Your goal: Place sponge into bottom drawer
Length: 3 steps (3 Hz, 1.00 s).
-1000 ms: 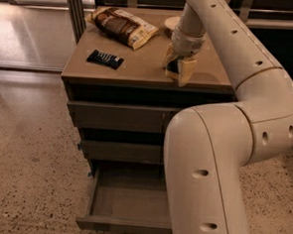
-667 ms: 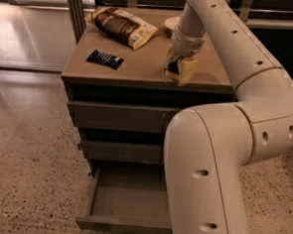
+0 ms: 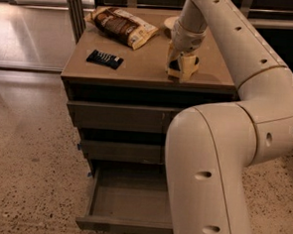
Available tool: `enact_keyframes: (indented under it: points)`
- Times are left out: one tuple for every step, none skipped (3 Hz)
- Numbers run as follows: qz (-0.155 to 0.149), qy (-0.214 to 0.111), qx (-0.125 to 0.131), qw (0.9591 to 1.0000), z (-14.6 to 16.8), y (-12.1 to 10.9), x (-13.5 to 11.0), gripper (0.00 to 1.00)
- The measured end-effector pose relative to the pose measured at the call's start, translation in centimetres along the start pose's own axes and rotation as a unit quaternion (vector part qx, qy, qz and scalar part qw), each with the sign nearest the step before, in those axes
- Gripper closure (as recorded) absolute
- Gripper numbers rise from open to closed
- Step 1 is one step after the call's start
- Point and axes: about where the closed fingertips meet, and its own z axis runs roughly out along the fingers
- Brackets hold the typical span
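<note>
My gripper (image 3: 180, 71) is down on the right part of the cabinet top (image 3: 134, 68), right at the sponge (image 3: 175, 65). Only a dark green patch and some pale yellow foam of the sponge show under the gripper; the rest is hidden by it. The bottom drawer (image 3: 131, 197) is pulled out at the foot of the cabinet. Its flat grey-brown floor is bare. My arm's big pale elbow (image 3: 207, 177) covers the drawer's right side.
A flat black packet (image 3: 105, 59) lies on the left of the cabinet top. A brown and white snack bag (image 3: 123, 25) lies at the back. A pale dish (image 3: 169, 22) is behind the gripper. Two upper drawers (image 3: 116, 116) are shut. Speckled floor lies to the left.
</note>
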Motion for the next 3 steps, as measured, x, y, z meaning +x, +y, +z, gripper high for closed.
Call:
enact_keyframes:
  points:
    - [-0.010,-0.015,0.027,0.9995,-3.4,-0.2,-1.5,1.00]
    - [-0.027,-0.040,0.049,0.9977,-6.6,1.0,-3.4,1.00]
    - [-0.022,-0.049,0.086,0.9948,-9.9,3.0,-4.9,1.00]
